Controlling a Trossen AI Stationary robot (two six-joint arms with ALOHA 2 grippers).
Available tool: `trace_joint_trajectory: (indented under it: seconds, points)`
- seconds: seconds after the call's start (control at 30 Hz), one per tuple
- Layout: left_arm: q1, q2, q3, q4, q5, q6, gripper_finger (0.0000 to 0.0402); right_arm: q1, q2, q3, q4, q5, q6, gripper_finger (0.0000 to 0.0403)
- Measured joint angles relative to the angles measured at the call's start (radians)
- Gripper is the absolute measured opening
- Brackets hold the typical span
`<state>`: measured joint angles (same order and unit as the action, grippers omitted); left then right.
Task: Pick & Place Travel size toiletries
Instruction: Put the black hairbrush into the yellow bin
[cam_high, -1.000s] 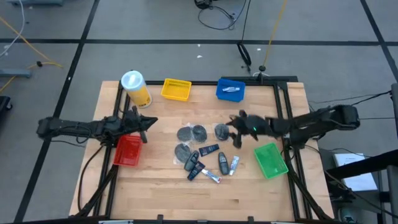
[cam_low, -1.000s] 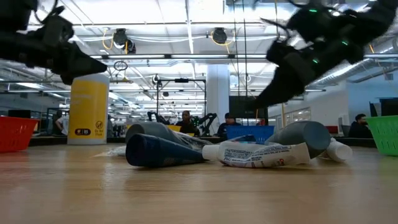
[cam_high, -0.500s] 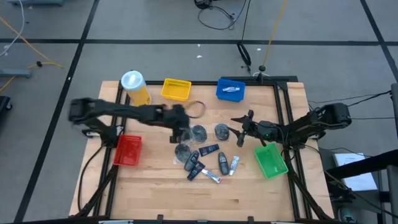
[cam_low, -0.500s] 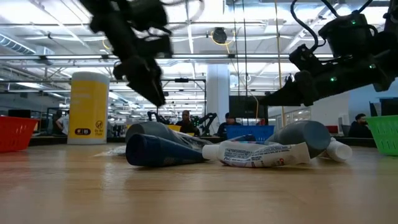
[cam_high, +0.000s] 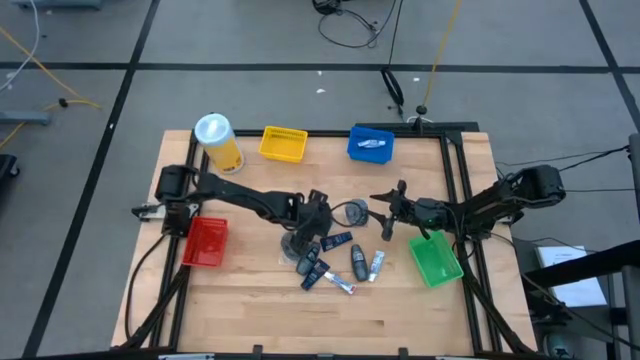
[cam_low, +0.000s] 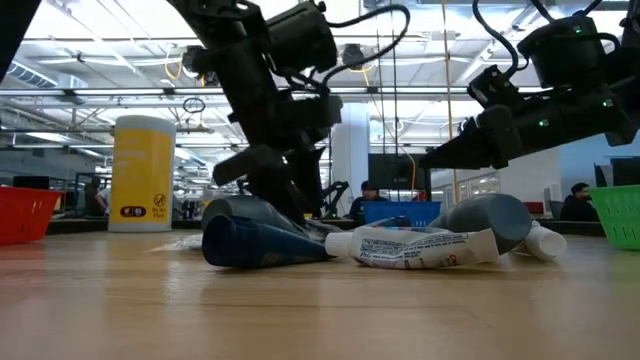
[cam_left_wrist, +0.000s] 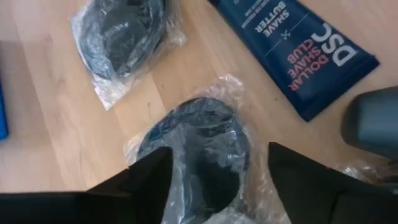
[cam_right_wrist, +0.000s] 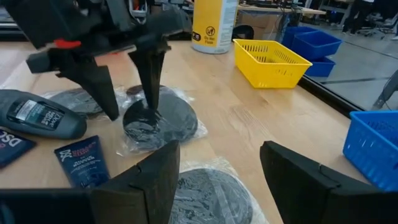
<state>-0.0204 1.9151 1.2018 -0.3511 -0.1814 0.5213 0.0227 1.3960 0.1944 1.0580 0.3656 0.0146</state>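
The travel size toiletries lie in a cluster at the table's middle: wrapped grey discs, a dark blue tube (cam_left_wrist: 298, 50), dark bottles (cam_high: 358, 262) and a white tube (cam_low: 420, 248). My left gripper (cam_left_wrist: 217, 155) points down, open, over one wrapped disc (cam_left_wrist: 199, 143), a finger on either side of it. In the right wrist view this disc (cam_right_wrist: 165, 121) lies flat on the wood. My right gripper (cam_right_wrist: 219, 149) hovers open and near level to the right of it, above another wrapped disc (cam_right_wrist: 205, 193), nothing between its fingers. A further disc (cam_high: 295, 243) lies toward the near edge. My left gripper comes from above with its fingers (cam_right_wrist: 148, 93) straddling the wrapped disc's rim (cam_left_wrist: 186, 115). One fingertip stands at the clear wrap; whether it touches the wrap or the disc, I cannot tell. The disc lies flat on the table.
A yellow canister (cam_high: 218, 140), a yellow bin (cam_high: 283, 143) and a blue bin (cam_high: 371, 143) line the far edge. A red bin (cam_high: 207, 240) stands at the left, a green bin (cam_high: 435, 257) at the right. Bare wood lies toward the near edge.
My left gripper has swung from above the red bin toward the table's right, come down over the discs at the middle, and opened. My right gripper has tipped up a little to near level and otherwise barely moved.
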Motion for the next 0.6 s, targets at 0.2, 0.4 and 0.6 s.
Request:
trace_joint_trajectory:
  seconds: [0.2, 0.4, 0.6]
  points:
    - [0.01, 0.022, 0.0, 0.017, -0.003, -0.033, 0.0139, 0.0, 0.0, 0.0, -0.011, 0.0, 0.02, 0.0215]
    - [0.037, 0.024, 0.0, 0.021, -0.033, -0.067, 0.0011, 0.005, 0.0, 0.0, -0.025, -0.003, 0.079, 0.0215]
    - [0.047, -0.069, -0.001, 0.011, -0.131, -0.165, 0.0001, 0.028, 0.0, 0.0, -0.048, -0.003, 0.044, 0.0215]
